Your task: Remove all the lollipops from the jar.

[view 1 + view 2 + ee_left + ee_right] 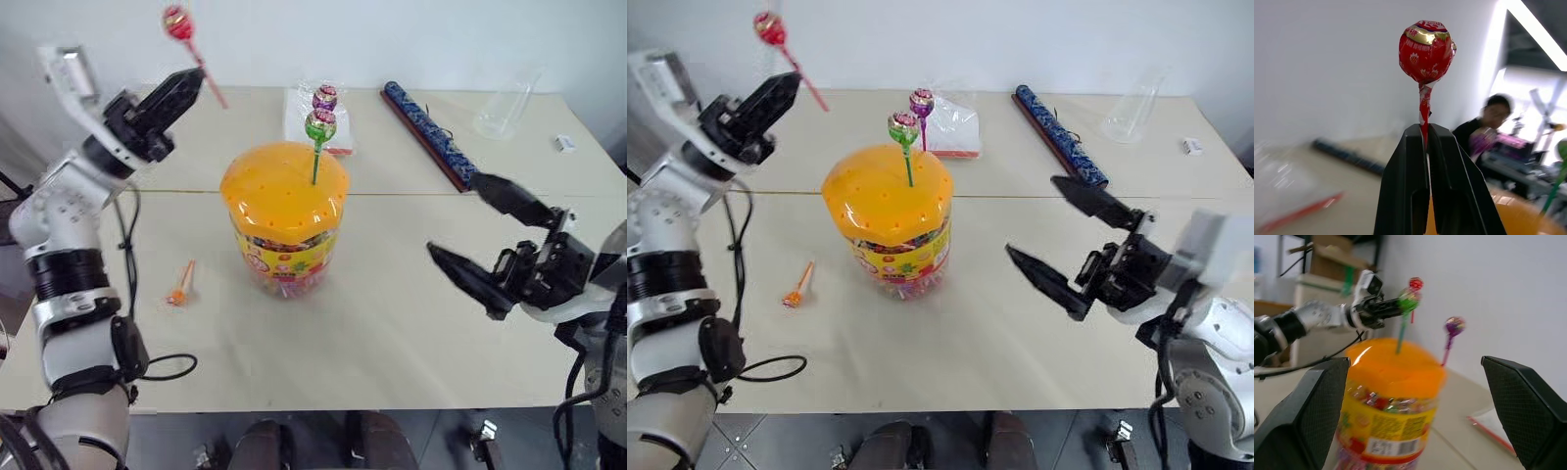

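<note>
The jar (284, 220), a clear tub with an orange domed lid and a yellow-and-red label, stands mid-table. A green lollipop (320, 125) and a purple lollipop (325, 97) stick up from holes in its lid. High above the table's far left, my left gripper (198, 76) is shut on the stick of a red lollipop (1426, 51), whose head points up. An orange lollipop (179, 289) lies flat on the table, left of the jar. Right of the jar, my right gripper (454, 215) hangs wide open and empty, its fingers pointing at the jar.
A long blue patterned box (429, 132) lies at the back right, with a clear plastic cup (505, 110) on its side beyond it. A clear plastic bag (955, 127) sits behind the jar. A small white item (564, 143) rests near the right edge. A person (1488, 122) sits in the background.
</note>
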Motion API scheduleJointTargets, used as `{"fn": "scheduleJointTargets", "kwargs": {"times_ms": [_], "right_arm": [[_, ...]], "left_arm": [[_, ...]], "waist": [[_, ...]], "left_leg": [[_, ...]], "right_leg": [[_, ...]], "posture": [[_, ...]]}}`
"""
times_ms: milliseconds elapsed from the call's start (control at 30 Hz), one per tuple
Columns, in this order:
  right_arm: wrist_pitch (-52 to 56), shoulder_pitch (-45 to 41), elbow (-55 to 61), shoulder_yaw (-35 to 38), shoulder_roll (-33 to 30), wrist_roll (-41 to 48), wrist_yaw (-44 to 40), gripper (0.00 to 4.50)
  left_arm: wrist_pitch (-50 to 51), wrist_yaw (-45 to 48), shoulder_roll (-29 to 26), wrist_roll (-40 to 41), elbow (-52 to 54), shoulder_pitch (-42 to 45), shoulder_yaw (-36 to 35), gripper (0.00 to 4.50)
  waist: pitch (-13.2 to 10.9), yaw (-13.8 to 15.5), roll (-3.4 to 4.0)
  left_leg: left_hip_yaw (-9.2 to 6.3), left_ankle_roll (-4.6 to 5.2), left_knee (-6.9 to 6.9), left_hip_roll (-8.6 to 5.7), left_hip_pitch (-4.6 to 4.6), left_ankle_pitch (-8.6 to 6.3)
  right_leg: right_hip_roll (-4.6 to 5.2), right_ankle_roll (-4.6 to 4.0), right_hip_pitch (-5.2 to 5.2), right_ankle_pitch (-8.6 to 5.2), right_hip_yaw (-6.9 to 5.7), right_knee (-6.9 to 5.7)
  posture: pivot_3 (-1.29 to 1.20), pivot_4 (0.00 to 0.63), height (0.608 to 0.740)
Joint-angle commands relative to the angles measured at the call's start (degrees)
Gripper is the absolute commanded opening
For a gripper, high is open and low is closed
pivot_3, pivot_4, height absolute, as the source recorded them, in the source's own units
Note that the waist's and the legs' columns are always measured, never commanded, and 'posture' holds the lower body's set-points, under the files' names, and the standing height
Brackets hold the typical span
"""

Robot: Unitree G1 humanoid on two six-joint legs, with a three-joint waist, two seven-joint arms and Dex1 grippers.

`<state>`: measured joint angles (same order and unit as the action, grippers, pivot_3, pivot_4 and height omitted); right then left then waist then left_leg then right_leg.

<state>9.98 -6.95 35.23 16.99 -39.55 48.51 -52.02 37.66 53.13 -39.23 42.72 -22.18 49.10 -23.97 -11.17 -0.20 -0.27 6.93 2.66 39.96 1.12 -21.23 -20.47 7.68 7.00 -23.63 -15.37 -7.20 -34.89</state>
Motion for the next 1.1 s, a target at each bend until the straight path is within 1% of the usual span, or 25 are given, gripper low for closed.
{"fn": "scheduleJointTargets", "kwargs": {"times_ms": [33, 133, 233, 333, 433, 467, 533, 600, 667, 733, 767, 800, 833, 867, 900, 1000, 1033, 1100], "right_arm": [[-1.88, -2.72, -2.74, -3.33, -2.45, -0.60, -10.78, 4.50], [-2.96, -4.10, -5.89, -7.33, -3.63, -2.06, -19.35, 4.50], [-3.61, -4.74, -8.74, -9.38, -2.99, -3.03, -23.16, 4.50], [-3.45, -5.63, -10.59, -10.23, -2.17, -3.35, -24.19, 4.50], [-3.47, -6.01, -11.95, -10.67, -1.45, -4.18, -24.40, 4.50], [-3.48, -6.02, -12.26, -10.68, -1.25, -4.43, -24.38, 4.50], [-3.25, -5.96, -12.82, -10.41, -0.87, -4.63, -24.04, 4.50], [-3.08, -5.80, -13.56, -10.04, -0.84, -4.70, -24.04, 4.50], [-2.79, -5.68, -13.85, -9.80, -0.62, -4.65, -23.38, 4.50], [-2.28, -5.82, -13.85, -9.56, -0.32, -4.30, -22.42, 4.50], [-1.50, -6.00, -13.81, -9.40, -0.37, -3.77, -21.91, 4.50], [-0.34, -6.41, -13.76, -9.02, -0.35, -2.82, -20.93, 4.50], [0.68, -7.33, -13.77, -8.51, -0.08, -1.78, -19.55, 4.50], [1.91, -9.14, -13.93, -7.83, 0.98, -0.17, -16.77, 4.50], [3.03, -11.48, -14.13, -7.37, 2.29, 1.34, -13.87, 4.50], [7.56, -17.39, -14.14, -7.72, 3.96, 2.57, -7.10, 4.50], [9.79, -19.40, -14.02, -8.18, 4.36, 3.31, -4.61, 4.50], [14.94, -23.78, -14.00, -9.56, 4.94, 5.33, -0.21, 4.50]], "left_arm": [[0.90, -1.10, -6.69, -4.28, 7.80, -10.08, -0.46, 0.05], [2.75, -2.01, -12.07, -6.24, 12.65, -23.08, -3.89, 0.05], [6.45, -2.12, -15.13, -6.22, 17.86, -35.54, -7.84, 0.05], [9.17, -2.69, -16.47, -7.19, 23.70, -46.88, -10.21, 0.05], [11.43, -4.67, -15.10, -6.86, 28.76, -53.31, -11.76, 0.05], [12.09, -5.44, -14.55, -6.64, 29.96, -54.31, -11.85, 0.05], [11.58, -6.36, -13.78, -7.10, 31.01, -55.44, -11.57, 0.05], [11.12, -8.27, -12.73, -7.26, 30.82, -54.27, -11.76, 0.53], [10.58, -7.91, -12.38, -6.74, 30.29, -53.61, -11.73, 0.95], [10.05, -6.39, -12.59, -5.83, 30.60, -53.69, -12.10, 1.60], [10.11, -5.21, -13.08, -5.14, 31.00, -53.97, -12.51, 1.85], [9.45, -4.18, -13.43, -4.87, 30.96, -53.99, -13.09, 2.21], [7.23, -3.30, -13.82, -5.78, 30.17, -53.93, -13.61, 2.46], [1.03, -0.90, -13.55, -7.33, 28.89, -53.62, -14.35, 2.82], [-4.00, 1.65, -12.64, -7.23, 27.70, -52.62, -15.58, 3.10], [-5.00, 4.67, -10.59, -0.93, 27.95, -49.36, -18.37, 3.10], [-5.19, 6.00, -9.22, 2.53, 29.47, -47.95, -19.15, 3.10], [-1.16, 6.10, -6.96, 11.66, 32.45, -45.03, -20.33, 3.10]], "waist": [[-0.02, 0.05, -0.04], [-0.04, 0.01, -0.09], [-0.04, 0.26, -0.15], [-0.04, 0.42, -0.15], [-0.04, 0.50, -0.14], [-0.04, 0.52, -0.14], [-0.05, 0.55, -0.13], [-0.06, 0.44, -0.11], [-0.06, 0.27, -0.11], [-0.06, 0.14, -0.11], [-0.06, 0.12, -0.11], [-0.06, 0.09, -0.11], [-0.06, 0.03, -0.11], [-0.06, -0.06, -0.10], [-0.07, -0.21, -0.10], [-0.09, -0.24, -0.04], [-0.09, -0.21, -0.01], [-0.11, 0.05, 0.01]], "left_leg": [[-0.02, 0.00, 0.00, 0.01, -0.01, 0.00], [-0.02, 0.00, 0.00, 0.01, -0.05, -0.08], [-0.11, -0.05, 0.02, 0.08, -0.06, -0.13], [-0.16, -0.08, 0.05, 0.05, -0.06, -0.17], [-0.21, -0.10, 0.05, -0.01, -0.05, -0.17], [-0.25, -0.11, 0.05, -0.01, -0.06, -0.18], [-0.27, -0.16, 0.05, -0.02, -0.05, -0.20], [-0.27, -0.20, 0.04, -0.02, -0.04, -0.22], [-0.28, -0.22, 0.02, 0.00, -0.04, -0.23], [-0.26, -0.22, 0.00, 0.01, -0.04, -0.24], [-0.23, -0.23, -0.02, 0.01, -0.03, -0.24], [-0.20, -0.23, -0.03, 0.01, -0.04, -0.24], [-0.18, -0.22, -0.03, 0.01, -0.04, -0.24], [-0.16, -0.23, -0.03, 0.01, -0.04, -0.24], [-0.13, -0.22, -0.03, 0.02, -0.04, -0.24], [-0.02, -0.25, 0.02, 0.05, -0.03, -0.22], [-0.03, -0.26, 0.01, 0.07, -0.01, -0.22], [-0.12, -0.29, 0.00, 0.08, -0.03, -0.25]], "right_leg": [[0.00, 0.00, 0.00, 0.00, -0.02, 0.02], [0.05, 0.00, 0.00, 0.00, -0.01, 0.07], [0.05, -0.01, 0.02, -0.01, -0.10, 0.11], [0.20, -0.03, 0.03, -0.01, -0.13, 0.07], [0.51, -0.10, 0.06, -0.05, -0.17, 0.04], [0.74, -0.11, 0.06, -0.06, -0.15, 0.04], [0.83, -0.13, 0.06, -0.07, -0.12, 0.02], [0.84, -0.15, 0.05, -0.08, -0.10, 0.01], [0.82, -0.18, 0.03, -0.10, -0.12, -0.03], [0.79, -0.19, 0.02, -0.10, -0.21, -0.04], [0.78, -0.19, -0.01, -0.10, -0.25, -0.05], [0.77, -0.19, -0.03, -0.10, -0.33, -0.05], [0.76, -0.19, -0.04, -0.10, -0.38, -0.05], [0.75, -0.19, -0.06, -0.10, -0.38, -0.05], [0.75, -0.19, -0.06, -0.10, -0.38, -0.04], [0.78, -0.25, -0.12, -0.13, -0.37, -0.08], [0.80, -0.25, -0.13, -0.13, -0.36, -0.12], [0.84, -0.26, -0.14, -0.14, -0.29, -0.16]], "posture": [[0.00, 0.150, 0.740], [0.00, 0.150, 0.740], [0.00, 0.150, 0.740], [0.00, 0.150, 0.740], [0.00, 0.150, 0.740], [0.00, 0.150, 0.740], [0.00, 0.150, 0.740], [0.00, 0.150, 0.740], [0.00, 0.150, 0.740], [0.00, 0.150, 0.740], [0.00, 0.150, 0.740], [0.00, 0.150, 0.740], [0.00, 0.150, 0.740], [0.00, 0.150, 0.740], [0.00, 0.150, 0.740], [0.00, 0.150, 0.740], [0.00, 0.150, 0.740], [0.00, 0.150, 0.740]]}}
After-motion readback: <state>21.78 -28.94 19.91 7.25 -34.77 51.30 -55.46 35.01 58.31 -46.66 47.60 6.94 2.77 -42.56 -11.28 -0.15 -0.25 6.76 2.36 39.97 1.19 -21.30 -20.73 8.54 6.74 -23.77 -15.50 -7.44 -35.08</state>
